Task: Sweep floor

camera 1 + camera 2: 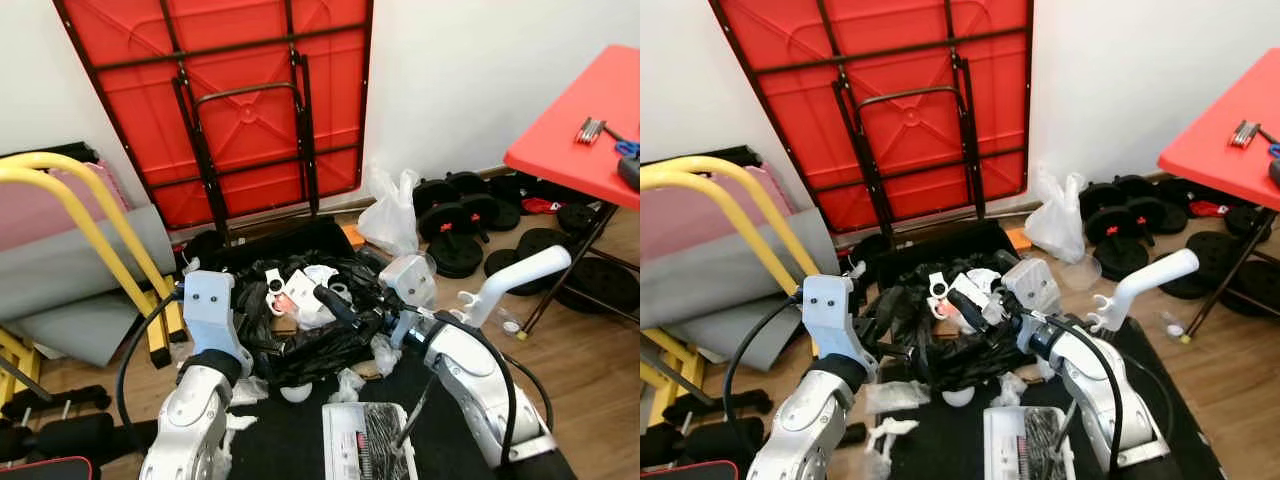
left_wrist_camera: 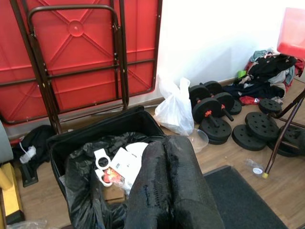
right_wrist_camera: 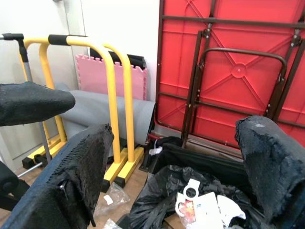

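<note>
A black bin lined with a black trash bag (image 1: 300,345) holds paper and plastic rubbish (image 1: 300,290). My left gripper (image 2: 164,152) is at the bag's left rim, its two fingers pressed together with nothing visible between them. Over the rubbish, my right gripper (image 1: 340,310) is open and holds nothing, its fingers (image 3: 71,181) spread wide. White scraps (image 1: 958,397) and crumpled plastic (image 1: 895,395) lie on the floor before the bin. A white dustpan with comb teeth (image 1: 368,440) lies on the black mat (image 1: 285,440). A white handle (image 1: 520,275) sticks up beside my right arm.
A folded red table (image 1: 230,100) leans on the wall behind the bin. Yellow bars (image 1: 80,215) and a grey rolled mat (image 1: 70,265) stand at the left. A white plastic bag (image 1: 392,215), black weights (image 1: 460,225) and a red table (image 1: 590,130) are at the right.
</note>
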Robot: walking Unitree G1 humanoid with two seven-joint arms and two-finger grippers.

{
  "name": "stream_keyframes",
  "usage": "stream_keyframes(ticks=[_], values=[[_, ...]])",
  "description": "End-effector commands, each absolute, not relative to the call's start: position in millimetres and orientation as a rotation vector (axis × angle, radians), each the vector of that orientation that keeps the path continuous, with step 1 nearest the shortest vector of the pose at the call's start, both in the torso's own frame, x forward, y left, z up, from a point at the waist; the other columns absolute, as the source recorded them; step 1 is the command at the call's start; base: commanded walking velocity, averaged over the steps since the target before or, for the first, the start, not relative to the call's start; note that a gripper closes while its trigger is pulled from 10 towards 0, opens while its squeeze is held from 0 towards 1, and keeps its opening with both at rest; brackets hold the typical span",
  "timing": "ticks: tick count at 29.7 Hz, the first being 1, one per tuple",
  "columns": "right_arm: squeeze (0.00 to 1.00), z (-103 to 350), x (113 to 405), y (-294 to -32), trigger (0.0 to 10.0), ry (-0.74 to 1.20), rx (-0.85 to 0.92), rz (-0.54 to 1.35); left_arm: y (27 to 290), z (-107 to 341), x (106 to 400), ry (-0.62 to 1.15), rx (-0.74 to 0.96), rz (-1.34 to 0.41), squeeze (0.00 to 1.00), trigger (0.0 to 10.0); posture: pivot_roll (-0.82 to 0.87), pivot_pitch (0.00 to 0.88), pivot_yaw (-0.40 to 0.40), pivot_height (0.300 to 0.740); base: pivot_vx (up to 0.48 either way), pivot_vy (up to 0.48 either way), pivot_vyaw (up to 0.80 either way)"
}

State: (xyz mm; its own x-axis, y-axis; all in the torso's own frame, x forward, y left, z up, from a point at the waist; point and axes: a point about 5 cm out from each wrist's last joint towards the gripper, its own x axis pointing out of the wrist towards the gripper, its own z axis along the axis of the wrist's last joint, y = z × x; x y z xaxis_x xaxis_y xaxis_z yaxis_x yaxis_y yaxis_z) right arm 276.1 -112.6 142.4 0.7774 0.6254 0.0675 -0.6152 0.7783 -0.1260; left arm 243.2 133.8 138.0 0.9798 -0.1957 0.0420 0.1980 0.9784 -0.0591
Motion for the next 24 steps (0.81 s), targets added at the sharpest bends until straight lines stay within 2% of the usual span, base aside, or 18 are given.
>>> stream_keyframes(ticks=[1,12,24], values=[[0.00,136.8,275.1,-113.6,10.0,-0.092,-0.093,0.669,141.0,130.0,243.4,-0.003,-0.054,-0.125,0.00,10.0,-0.14,0.000,-0.007,0.740,0.000,0.000,0.00],[0.00,136.1,273.6,-113.4,10.0,-0.091,-0.088,0.667,143.4,129.8,244.4,0.001,-0.047,-0.116,0.00,10.0,-0.14,0.000,0.002,0.740,0.000,0.000,0.00],[0.00,136.6,274.4,-113.6,10.0,-0.091,-0.084,0.668,140.4,130.1,245.5,0.013,0.036,-0.129,0.00,10.0,-0.14,0.000,-0.003,0.740,0.000,0.000,0.00]])
